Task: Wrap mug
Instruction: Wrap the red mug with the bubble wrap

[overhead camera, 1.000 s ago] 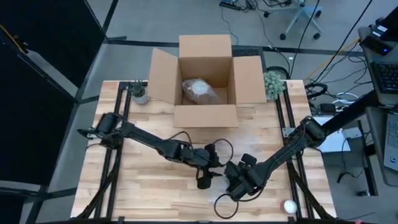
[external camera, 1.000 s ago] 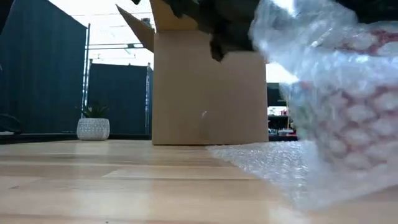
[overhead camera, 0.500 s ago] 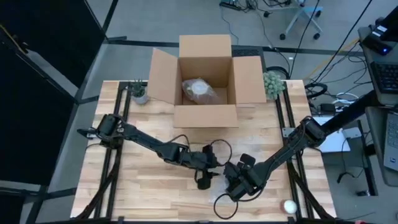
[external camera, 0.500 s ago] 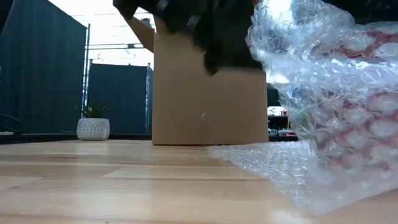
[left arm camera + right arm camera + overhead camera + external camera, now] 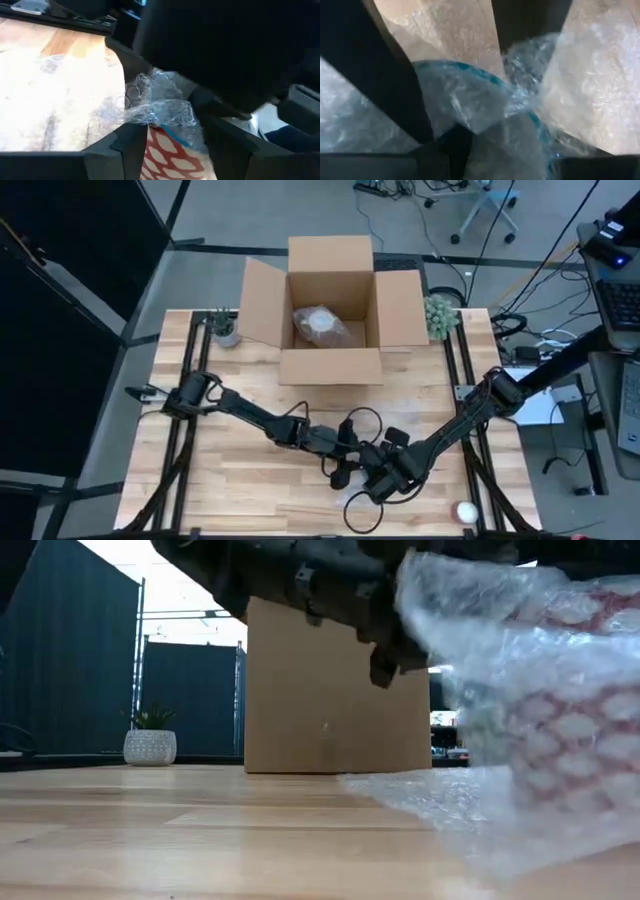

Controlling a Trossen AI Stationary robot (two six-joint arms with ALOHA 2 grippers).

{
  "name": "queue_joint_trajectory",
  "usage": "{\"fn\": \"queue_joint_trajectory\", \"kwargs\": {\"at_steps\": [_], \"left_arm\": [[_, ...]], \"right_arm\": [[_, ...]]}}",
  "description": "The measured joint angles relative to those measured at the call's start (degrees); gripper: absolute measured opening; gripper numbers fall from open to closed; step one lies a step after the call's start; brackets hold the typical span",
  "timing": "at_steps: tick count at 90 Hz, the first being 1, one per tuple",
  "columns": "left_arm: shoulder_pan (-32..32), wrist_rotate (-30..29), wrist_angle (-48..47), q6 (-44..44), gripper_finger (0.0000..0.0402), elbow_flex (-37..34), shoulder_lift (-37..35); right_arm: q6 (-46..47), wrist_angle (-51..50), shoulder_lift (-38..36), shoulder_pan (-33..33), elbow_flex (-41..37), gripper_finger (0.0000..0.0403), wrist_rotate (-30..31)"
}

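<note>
The mug [image 5: 575,730], red and white with a blue rim [image 5: 475,72], is covered in clear bubble wrap near the table's front middle. The loose part of the bubble wrap [image 5: 430,795] lies spread on the wood. My right gripper [image 5: 380,480] is shut on the wrapped mug. My left gripper [image 5: 343,473] comes in from the left, right beside it. Its narrow finger gap [image 5: 172,132] is filled with bunched wrap and the mug's rim. My left gripper has bunched bubble wrap [image 5: 160,112] at the mug's rim between its two fingers, with the red-and-white wall [image 5: 162,157] just behind. It comes slanting from the table's left. Whether the fingers also bear on the mug cannot be told. My right gripper holds the wrapped mug between its two fingers [image 5: 395,80], one on each side of the blue rim, with wrap under them. It comes from the table's right. The mug's open end [image 5: 485,115], stuffed with wrap, faces the wrist camera.
An open cardboard box [image 5: 330,360] stands at the far middle with a wrapped bundle [image 5: 320,325] inside. Small potted plants stand at its left [image 5: 226,330] and right [image 5: 438,315]. A white round thing [image 5: 465,510] lies at the near right corner.
My left gripper has gone toward the table's right edge, closing on the mug and my right gripper. The bubble wrap standing above the mug has come down lower over it. My right gripper has kept still.
</note>
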Motion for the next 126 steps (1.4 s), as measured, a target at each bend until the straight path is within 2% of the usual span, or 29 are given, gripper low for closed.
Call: {"fn": "queue_joint_trajectory", "kwargs": {"at_steps": [34,56,75,96,112,126], "left_arm": [[0.3,1.0,0.6,0.0,0.0171,-0.1,0.3],[0.2,1.3,0.8,-0.7,0.0171,-0.1,0.3],[0.2,1.4,1.5,-0.7,0.0171,-0.1,0.3],[0.2,1.4,1.7,-0.8,0.0171,-0.2,0.4],[0.2,1.4,1.7,-0.9,0.0171,-0.1,0.1],[0.2,2.8,-2.8,-0.6,0.0171,-0.3,-2.9]], "right_arm": [[-3.0,-3.9,-8.1,2.2,4.3,0.0155,0.4],[3.4,-8.6,-12.9,3.1,4.5,0.0155,5.5],[1.6,-3.6,-9.6,1.0,2.4,0.0155,5.2],[2.2,-2.3,-4.3,-0.5,-2.5,0.0155,-3.5],[3.9,0.4,-2.6,-0.1,-4.7,0.0155,-3.7],[3.0,1.3,-2.7,0.1,-5.1,0.0155,-3.1]]}}
